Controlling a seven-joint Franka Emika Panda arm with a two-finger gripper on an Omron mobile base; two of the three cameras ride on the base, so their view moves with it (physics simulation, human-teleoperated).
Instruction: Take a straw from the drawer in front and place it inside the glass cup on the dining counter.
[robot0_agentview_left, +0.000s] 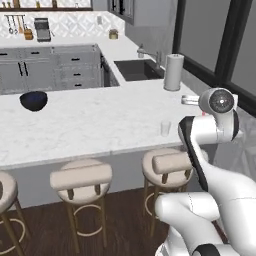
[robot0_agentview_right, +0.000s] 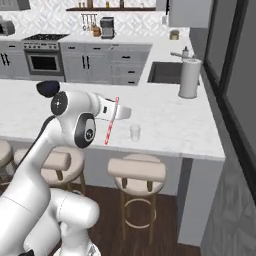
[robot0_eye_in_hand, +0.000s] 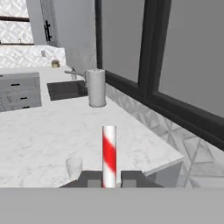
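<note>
My gripper (robot0_agentview_right: 116, 113) is shut on the straw (robot0_agentview_right: 110, 122), a thin red-and-white striped stick that hangs slanted over the dining counter (robot0_agentview_right: 170, 125). In the hand view the straw (robot0_eye_in_hand: 109, 153) stands up between the two fingertips of the gripper (robot0_eye_in_hand: 109, 181). The small clear glass cup (robot0_agentview_right: 134, 132) stands upright near the counter's front edge, just right of the straw's lower end. The glass cup (robot0_eye_in_hand: 74, 166) sits left of the straw in the hand view, and the cup (robot0_agentview_left: 165, 128) shows beside my arm in the left base view. Drawers are in view beyond the counter.
A paper towel roll (robot0_agentview_right: 190, 78) stands by the dark sink (robot0_agentview_right: 167, 72) at the back right. A black bowl (robot0_agentview_left: 34, 100) rests on the counter's left part. Padded stools (robot0_agentview_left: 80, 177) line the counter's front. Dark windows run along the right wall.
</note>
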